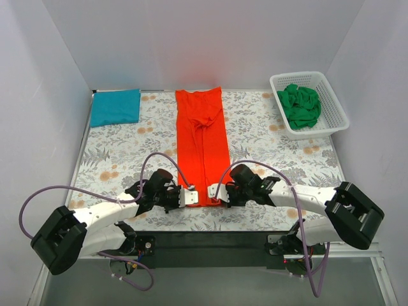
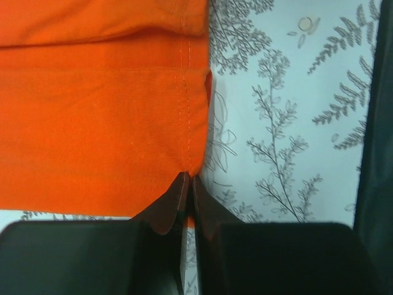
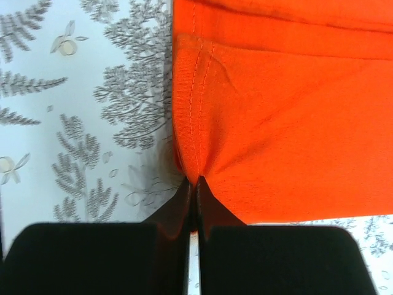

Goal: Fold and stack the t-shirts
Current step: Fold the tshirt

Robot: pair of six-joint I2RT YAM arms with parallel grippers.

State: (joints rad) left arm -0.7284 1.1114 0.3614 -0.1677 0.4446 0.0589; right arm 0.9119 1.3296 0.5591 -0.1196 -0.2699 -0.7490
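Observation:
An orange t-shirt [image 1: 203, 143] lies as a long narrow strip, sides folded in, down the middle of the table. My left gripper [image 1: 189, 197] is shut on its near left corner, with the hem pinched between the jaws in the left wrist view [image 2: 188, 178]. My right gripper [image 1: 217, 194] is shut on the near right corner, with the hem pinched in the right wrist view [image 3: 195, 179]. A folded blue t-shirt [image 1: 115, 106] lies at the far left. A crumpled green t-shirt [image 1: 301, 105] sits in the white basket [image 1: 333, 97].
The table has a floral cloth [image 1: 268, 143]. White walls close in the left, back and right sides. A black strip [image 1: 210, 239] with the arm bases runs along the near edge.

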